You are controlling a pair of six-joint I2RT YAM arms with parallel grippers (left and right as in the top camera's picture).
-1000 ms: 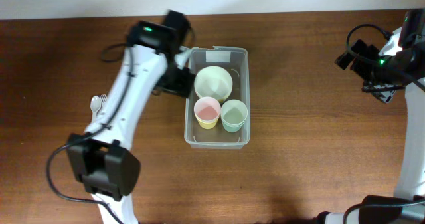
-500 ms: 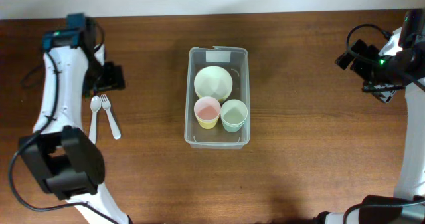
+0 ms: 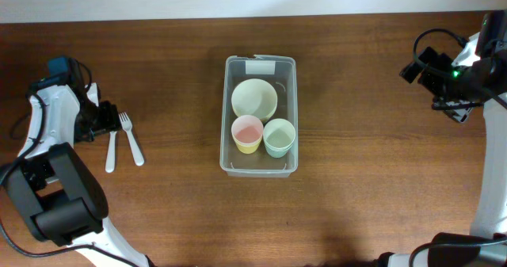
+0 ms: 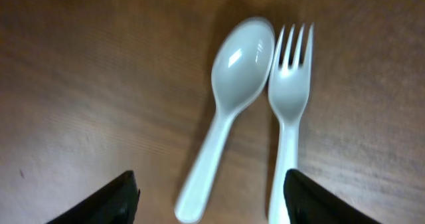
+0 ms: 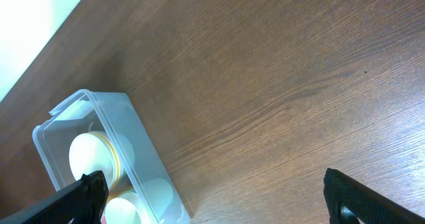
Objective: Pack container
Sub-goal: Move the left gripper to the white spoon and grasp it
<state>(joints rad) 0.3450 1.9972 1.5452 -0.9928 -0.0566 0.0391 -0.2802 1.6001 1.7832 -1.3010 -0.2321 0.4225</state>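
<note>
The container sits in the middle of the wooden table, its long sides running away from the robot. Just inside its near short wall, two cups stand upright side by side and touching. The one on the left is a yellow cup with a pink inside, and the one on the right is a pale green cup.

Well to the left of the container, a white plastic spoon and a white plastic fork lie flat on the wood with their handles pointing toward the robot. In the left wrist view the two heads lie close together, though contact cannot be judged. The left gripper hangs over the handles with its fingers partly open on either side of the spoon's handle, the right one over the fork's. It holds nothing.

Beyond the cups, a cream bowl fills the middle of the container, mouth up, its rim close against both cups. In the right wrist view the bowl shows through the clear wall.

At the right edge of the table, well away from the container, the right gripper is parted wide over bare wood and grips nothing.

A pale label lies at the container's far short end, behind the bowl.
</note>
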